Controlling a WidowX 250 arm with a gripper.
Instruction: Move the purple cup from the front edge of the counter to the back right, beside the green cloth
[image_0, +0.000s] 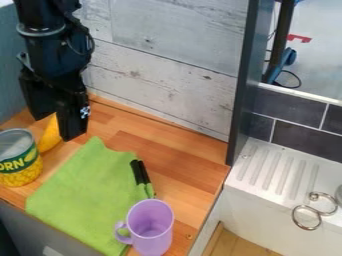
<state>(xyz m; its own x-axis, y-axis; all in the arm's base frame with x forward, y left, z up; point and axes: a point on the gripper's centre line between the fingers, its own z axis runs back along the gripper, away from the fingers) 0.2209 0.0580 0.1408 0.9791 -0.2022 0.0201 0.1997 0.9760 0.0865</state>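
The black gripper (67, 117) hangs at the upper left, low over the wooden counter. Close beside it is a yellow, curved object (50, 136), partly covered by the gripper and a can. That can (20, 159), silver-topped with a green and yellow corn label, stands upright at the left edge. A green cloth (87, 195) lies spread on the counter, its upper corner near the gripper. Two short black handles (141, 172) rest at the cloth's right side. A purple mug (150, 226) stands upright at the front, partly over the cloth, its handle turned left.
A whitewashed plank wall (167, 65) runs behind the counter (180, 165). A dark upright panel (242, 85) rises at the counter's back right corner. Beyond it is a white ribbed drainboard (277, 167) with metal rings (307, 217) at its front edge.
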